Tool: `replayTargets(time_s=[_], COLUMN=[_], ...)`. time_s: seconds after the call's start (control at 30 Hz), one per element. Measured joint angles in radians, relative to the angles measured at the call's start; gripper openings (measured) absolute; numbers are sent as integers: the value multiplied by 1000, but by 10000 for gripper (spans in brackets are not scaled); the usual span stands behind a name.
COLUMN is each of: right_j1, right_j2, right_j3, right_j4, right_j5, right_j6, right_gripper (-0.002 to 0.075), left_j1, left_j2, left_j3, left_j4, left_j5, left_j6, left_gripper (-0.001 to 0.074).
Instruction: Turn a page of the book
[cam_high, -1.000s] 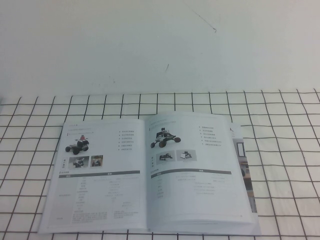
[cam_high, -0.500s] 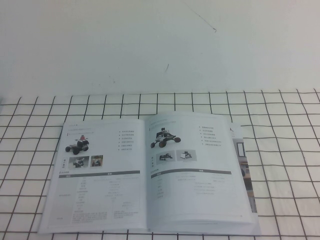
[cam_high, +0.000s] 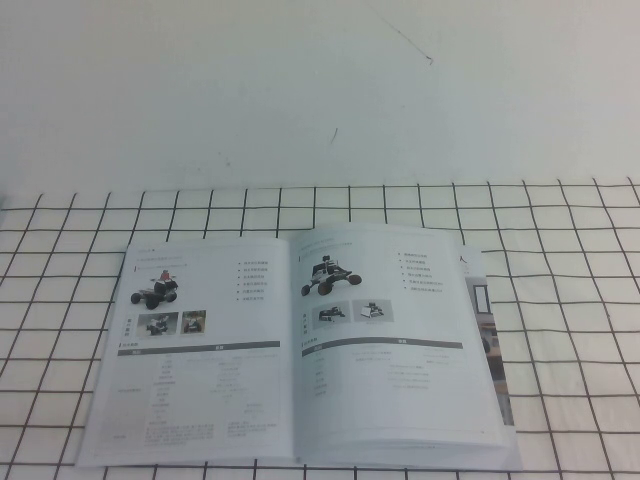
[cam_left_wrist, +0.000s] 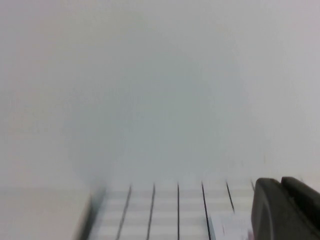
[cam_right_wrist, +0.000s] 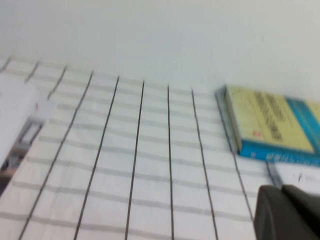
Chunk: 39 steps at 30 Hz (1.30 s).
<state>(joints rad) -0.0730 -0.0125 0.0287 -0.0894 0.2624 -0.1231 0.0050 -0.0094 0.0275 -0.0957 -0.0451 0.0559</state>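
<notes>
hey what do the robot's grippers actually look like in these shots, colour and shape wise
Little shows. The left gripper appears only in the left wrist view as a dark grey, matte, rounded block. The right gripper looks the same in the right wrist view. No cables or markings are visible, and neither arm appears in the high view.

Raised camera on the robot's side looking down at the open book (cam_high: 300, 350) on the gridded tabletop (cam_high: 580, 300), left wrist camera low, facing the wall beyond the book, right wrist camera low, sharing the book's edge (cam_right_wrist: 15, 125)
</notes>
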Motion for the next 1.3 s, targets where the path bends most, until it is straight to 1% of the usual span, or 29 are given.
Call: replayTargets(time_s=[0.13, 0.23, 0.33, 0.43, 0.6, 0.83, 1.03, 1.13, 1.2, 1.3], right_j1=[0, 0, 0, 0, 0, 0, 0, 0, 0, 0], right_j2=[0, 0, 0, 0, 0, 0, 0, 0, 0, 0], right_j3=[0, 0, 0, 0, 0, 0, 0, -3, -37, -139], right_j4=[0, 0, 7, 17, 18, 22, 62, 78, 80, 82], right_j5=[-204, -338, -450, -549, -590, -576, -680, -734, -689, -560], right_j6=[0, 0, 0, 4, 6, 7, 0, 0, 0, 0], right_gripper=[1, 1, 1, 1, 1, 1, 1, 1, 1, 1], left_j1=[0, 0, 0, 0, 0, 0, 0, 0, 0, 0], left_j2=[0, 0, 0, 0, -4, -4, -4, -4, -4, -4], left_j3=[0, 0, 0, 0, 0, 0, 0, 0, 0, -53], left_j4=[5, 6, 6, 6, 6, 6, -5, -6, -8, 14], left_j5=[-302, -492, -617, -675, -655, -485, -401, -396, -391, -327], left_j6=[0, 0, -12, -38, -49, -49, -49, -56, -56, -56], left_gripper=[-1, -1, -1, -1, -1, -1, -1, -1, -1, -1])
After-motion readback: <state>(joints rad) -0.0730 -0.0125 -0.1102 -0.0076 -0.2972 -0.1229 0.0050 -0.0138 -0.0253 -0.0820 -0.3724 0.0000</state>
